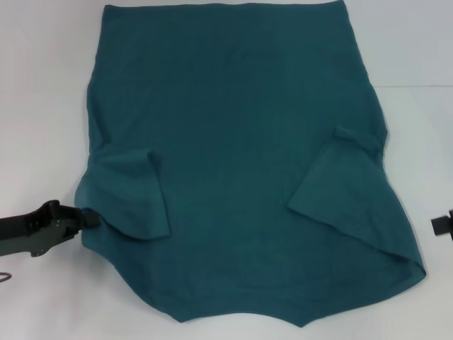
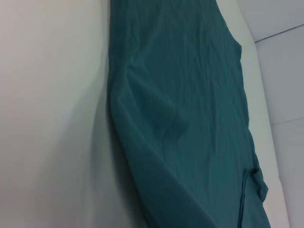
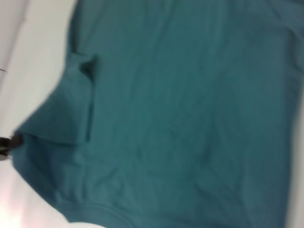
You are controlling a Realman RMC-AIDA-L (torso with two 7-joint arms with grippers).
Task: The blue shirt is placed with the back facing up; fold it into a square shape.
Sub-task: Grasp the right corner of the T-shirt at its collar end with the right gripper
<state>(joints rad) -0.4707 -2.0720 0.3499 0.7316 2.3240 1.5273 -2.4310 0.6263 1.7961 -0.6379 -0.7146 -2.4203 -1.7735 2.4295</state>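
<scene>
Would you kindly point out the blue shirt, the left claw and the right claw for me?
blue shirt [image 1: 241, 142]: head view, middle of the plain back.
left claw [image 1: 88, 218]: head view, tip at the shirt's edge.
right claw [image 1: 443, 225]: head view, black part at the frame edge.

No legible text, label, brand, number or sign appears in any view; the blue shirt [image 1: 241, 142] shows only plain, unmarked fabric.

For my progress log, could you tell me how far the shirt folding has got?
Early stage. Done: both sleeves of the shirt lie folded inward over the body, which is spread flat on the table. In hand: the left tool is at the shirt's left edge by the folded sleeve. The right tool sits off to the right, apart from the cloth. Left: folding the body into a square.
</scene>
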